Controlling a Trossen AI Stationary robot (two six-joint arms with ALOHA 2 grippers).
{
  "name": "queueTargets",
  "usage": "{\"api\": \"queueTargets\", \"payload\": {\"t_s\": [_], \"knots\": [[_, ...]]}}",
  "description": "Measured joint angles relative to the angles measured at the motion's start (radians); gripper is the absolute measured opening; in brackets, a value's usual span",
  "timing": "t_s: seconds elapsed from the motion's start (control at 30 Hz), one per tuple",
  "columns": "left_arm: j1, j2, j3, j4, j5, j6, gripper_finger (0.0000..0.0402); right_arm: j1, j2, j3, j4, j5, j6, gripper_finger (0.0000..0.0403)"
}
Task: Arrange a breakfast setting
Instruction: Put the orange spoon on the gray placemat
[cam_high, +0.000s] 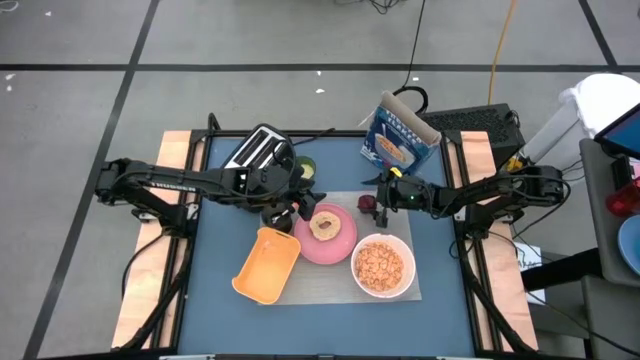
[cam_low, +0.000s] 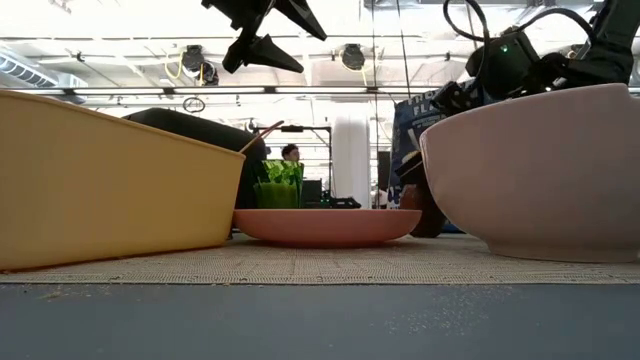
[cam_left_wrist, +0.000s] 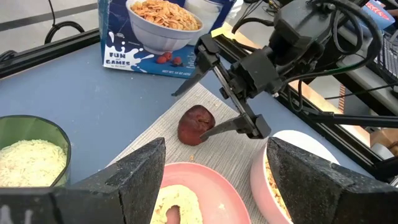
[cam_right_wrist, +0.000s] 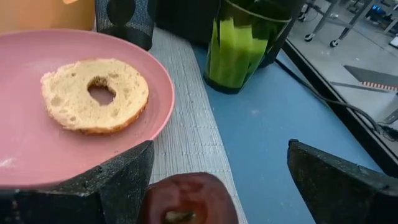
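A grey mat (cam_high: 322, 286) carries a pink plate (cam_high: 346, 246) with a toasted bagel (cam_high: 325, 225), a white bowl (cam_high: 356, 264) of tan cereal (cam_high: 381, 266), and a dark-red fruit (cam_left_wrist: 195, 124) resting on its far part. My right gripper (cam_left_wrist: 189, 112) is open, low over the mat, with a finger on each side of the fruit (cam_right_wrist: 183, 199). Open as well, my left gripper (cam_high: 293, 212) hangs above the plate's left rim, holding nothing. My right gripper comes nearly level from the table's right, and one fingertip (cam_left_wrist: 214, 129) lies close against the fruit's side; I cannot tell whether it touches. The fruit sits on the mat.
A yellow tray (cam_high: 266, 266) lies on the mat's left part, next to the plate. A black-and-silver toaster (cam_high: 261, 150) and a green cup (cam_high: 305, 168) stand at the back left. At the back right stands a blue cereal box (cam_high: 399, 137).
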Motion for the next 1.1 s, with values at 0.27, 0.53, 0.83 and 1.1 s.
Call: {"api": "queueTargets", "payload": {"t_s": [0.27, 0.53, 0.83, 1.1], "knots": [[0.000, 0.000, 0.000, 0.000, 0.000, 0.000, 0.0283, 0.000, -0.079, 0.000, -0.008, 0.000, 0.000, 0.0354], [0.000, 0.000, 0.000, 0.001, 0.000, -0.001, 0.0283, 0.000, -0.227, 0.000, -0.007, -0.084, 0.096, 0.0354], [0.000, 0.000, 0.000, 0.002, 0.000, -0.005, 0.0283, 0.000, -0.368, 0.000, -0.016, -0.134, 0.252, 0.0354], [0.000, 0.000, 0.000, 0.035, 0.000, -0.005, 0.0283, 0.000, -0.445, 0.000, -0.032, -0.134, 0.340, 0.0354]]}}
